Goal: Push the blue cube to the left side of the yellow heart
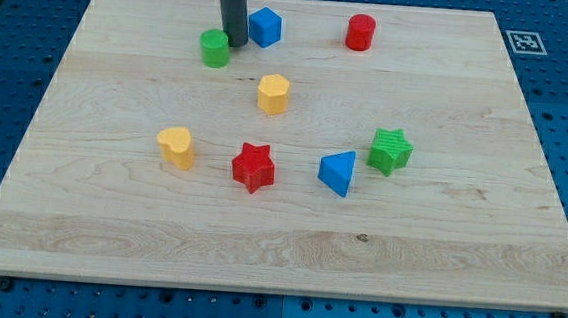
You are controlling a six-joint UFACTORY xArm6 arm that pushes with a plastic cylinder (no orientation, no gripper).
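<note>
The blue cube [265, 26] sits near the view's top, a little left of centre. The yellow heart [177, 146] lies at the lower left of the board's middle. My tip [236, 41] is the lower end of the dark rod that comes down from the view's top. It stands between the blue cube on its right and a green cylinder [215, 48] on its left, close to both. The blue cube is far above and to the right of the yellow heart.
A yellow hexagonal block [273, 94] sits at centre. A red star [253, 167], a blue triangular block [338, 172] and a green star [391, 150] lie across the middle. A red cylinder [361, 32] stands at the top right. All rest on the wooden board [437, 260].
</note>
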